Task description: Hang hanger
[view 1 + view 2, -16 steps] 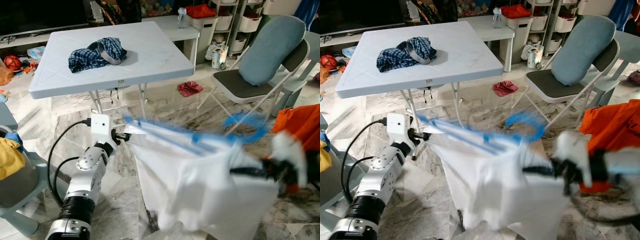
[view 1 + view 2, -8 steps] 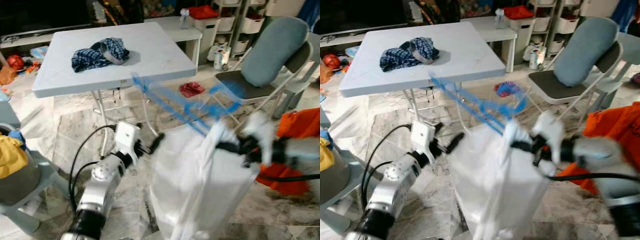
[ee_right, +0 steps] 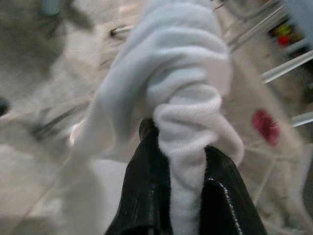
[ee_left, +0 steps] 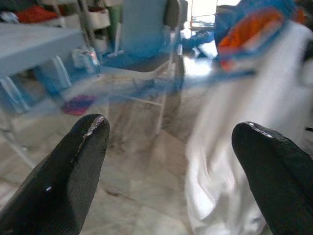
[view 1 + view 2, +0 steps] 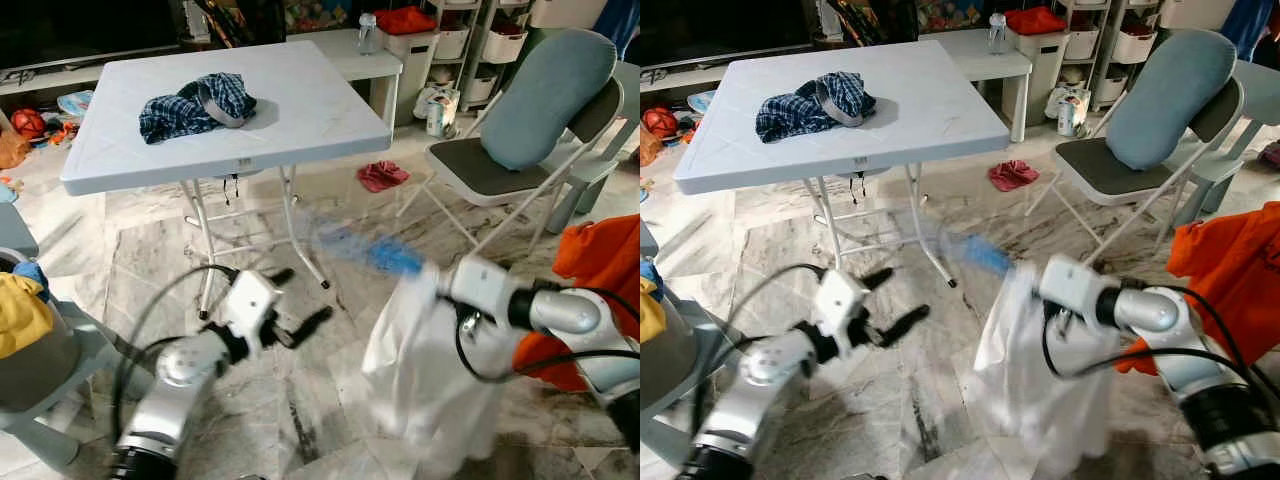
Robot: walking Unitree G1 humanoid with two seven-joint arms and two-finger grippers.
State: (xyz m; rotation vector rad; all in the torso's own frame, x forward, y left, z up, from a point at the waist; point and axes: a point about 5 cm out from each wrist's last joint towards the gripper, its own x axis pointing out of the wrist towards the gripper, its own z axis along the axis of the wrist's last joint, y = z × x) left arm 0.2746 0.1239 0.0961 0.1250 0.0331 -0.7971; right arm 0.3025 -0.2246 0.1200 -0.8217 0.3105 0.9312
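Since a second ago the left gripper (image 5: 296,333) has let go of the hanger end and moved sideways at the same height, its two black fingers (image 4: 80,152) now spread wide with nothing between them. The white garment (image 5: 425,380), earlier stretched between both arms, now hangs in one bunch from the right gripper (image 3: 178,161), whose fingers are pinched onto a roll of the cloth. The blue hanger (image 5: 375,255) shows as a blurred streak just above and to the left of that gripper, apparently tangled in the garment's top.

The cloth is soft and limp and will sag and swing. The hanger looks light, thin and stiff, so the hook or the neck is probably the best place to grip. Blur hides the hanger's hook and shape, and whether the garment is seated on it cannot be told.
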